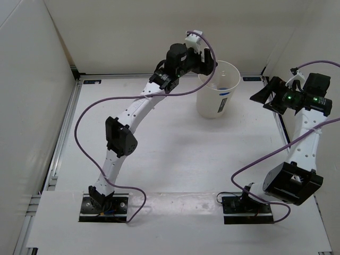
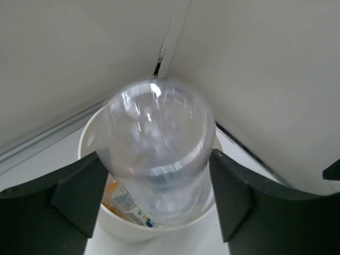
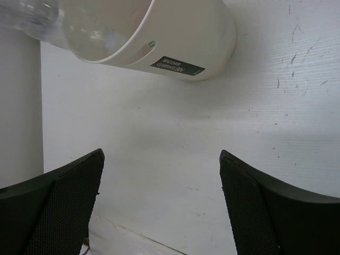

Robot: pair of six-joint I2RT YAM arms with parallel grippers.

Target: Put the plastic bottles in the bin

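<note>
The table (image 1: 175, 154) is white and flat. Three white walls stand around it: a back wall (image 1: 133, 32), a left wall (image 1: 26, 106) and a right wall (image 1: 319, 26). A thin metal rail (image 1: 59, 141) runs along the table's left edge. A wide white board (image 1: 175, 234) lies across the near edge. Close up, the table top shows small dark scratches (image 3: 294, 57). The light is soft and even.
</note>
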